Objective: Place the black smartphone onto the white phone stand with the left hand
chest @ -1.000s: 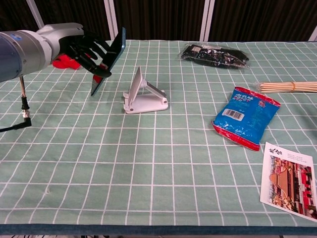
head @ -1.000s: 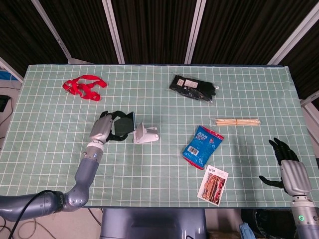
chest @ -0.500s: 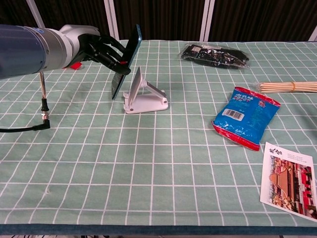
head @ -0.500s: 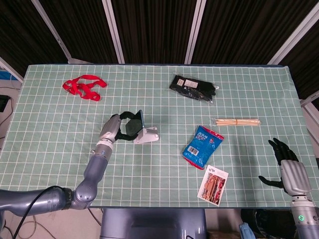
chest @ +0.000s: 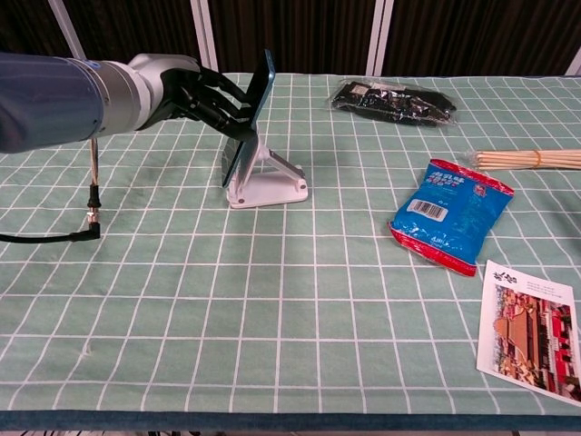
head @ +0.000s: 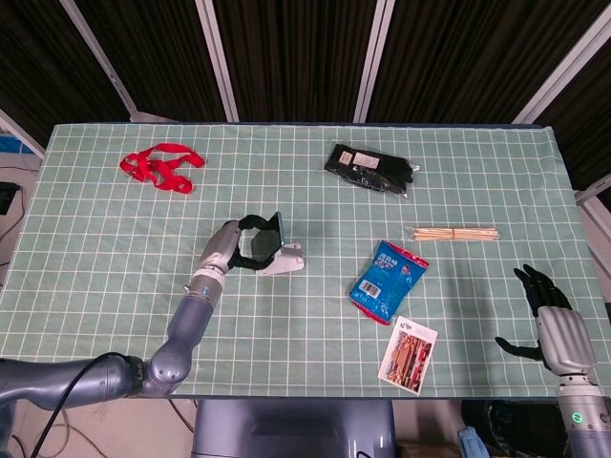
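My left hand point(chest: 195, 91) grips the black smartphone point(chest: 249, 118) by its edges, tilted so its back matches the white phone stand point(chest: 263, 177) slope. Phone sits right against the stand, not released. Blue snack bag point(chest: 451, 213) at 3 o'clock, well apart.

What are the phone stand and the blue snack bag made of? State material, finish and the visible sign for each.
White phone stand: probably moulded plastic, matte; uniform white with crisp edges and no glare.
Blue snack bag: likely plastic film, glossy; crinkled surface with highlights, printed barcode, red sealed edge.
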Robot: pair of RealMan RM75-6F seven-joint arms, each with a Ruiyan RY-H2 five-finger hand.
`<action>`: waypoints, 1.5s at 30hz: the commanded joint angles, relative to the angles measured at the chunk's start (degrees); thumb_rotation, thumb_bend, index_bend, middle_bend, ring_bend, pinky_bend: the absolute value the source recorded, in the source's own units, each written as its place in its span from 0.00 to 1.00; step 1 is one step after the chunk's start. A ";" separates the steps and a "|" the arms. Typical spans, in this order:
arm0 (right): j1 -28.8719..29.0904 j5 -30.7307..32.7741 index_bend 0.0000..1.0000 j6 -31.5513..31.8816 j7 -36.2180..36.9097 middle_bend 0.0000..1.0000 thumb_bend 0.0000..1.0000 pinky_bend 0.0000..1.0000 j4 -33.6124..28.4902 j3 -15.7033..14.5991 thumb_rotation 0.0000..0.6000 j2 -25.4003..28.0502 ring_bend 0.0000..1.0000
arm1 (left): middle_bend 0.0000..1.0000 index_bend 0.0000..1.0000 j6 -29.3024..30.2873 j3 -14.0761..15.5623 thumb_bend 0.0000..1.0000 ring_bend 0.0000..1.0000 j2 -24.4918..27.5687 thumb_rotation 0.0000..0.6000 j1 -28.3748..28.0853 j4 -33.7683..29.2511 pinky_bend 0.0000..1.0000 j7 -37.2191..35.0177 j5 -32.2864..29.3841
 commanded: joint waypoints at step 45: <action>0.07 0.23 0.00 -0.43 0.39 0.00 0.10 0.15 -0.25 -0.10 1.00 0.30 0.00 | 0.66 0.58 -2.64 3.12 0.37 0.17 -2.01 1.00 -0.67 4.16 0.00 -4.94 3.52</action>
